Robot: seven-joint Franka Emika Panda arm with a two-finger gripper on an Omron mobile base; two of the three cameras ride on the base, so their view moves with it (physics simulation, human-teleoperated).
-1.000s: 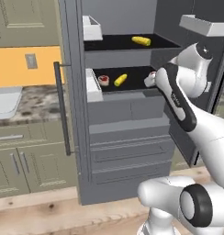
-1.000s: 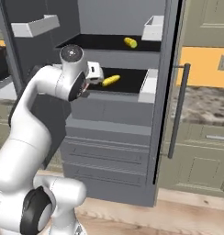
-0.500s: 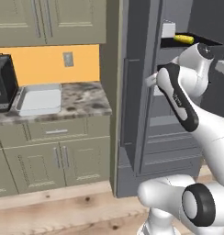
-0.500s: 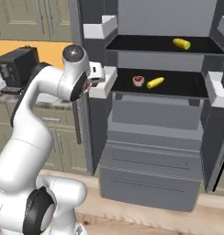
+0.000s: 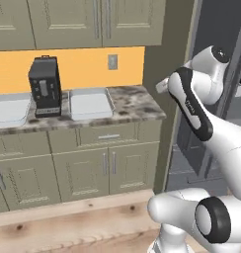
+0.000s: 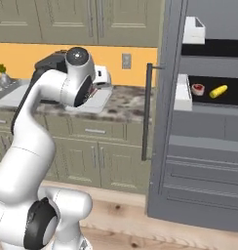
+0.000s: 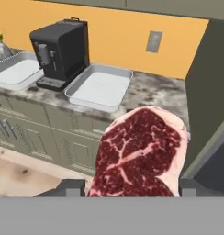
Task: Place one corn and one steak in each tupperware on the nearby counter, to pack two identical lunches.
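The gripper [image 7: 132, 195] is closed on a steak [image 7: 140, 153], held off the counter [image 7: 155, 94] edge, short of the nearer tupperware [image 7: 101, 87]; released early, the steak would likely drop to the floor

Surfaces as I read them from my station:
- Steak [image 7: 140, 153]: raw, deep red marbled with white fat, pale fatty rim, moist-looking.
- Two tupperware trays [image 7: 101, 87] [image 7: 15, 71]: smooth pale grey-white, matt like plastic.
- Counter [image 5: 137, 104]: mottled grey, brown and white stone, polished but low in shine.
- Cabinet doors [image 5: 83, 170]: flat beige-olive paint, matt, with metal bar handles.
- Coffee machine [image 7: 60, 51]: black, plastic-looking casing, slightly glossy.
- Floor [image 5: 68, 232]: light wood planks with visible knots.
- Corn [image 6: 218, 91]: yellow, bumpy.
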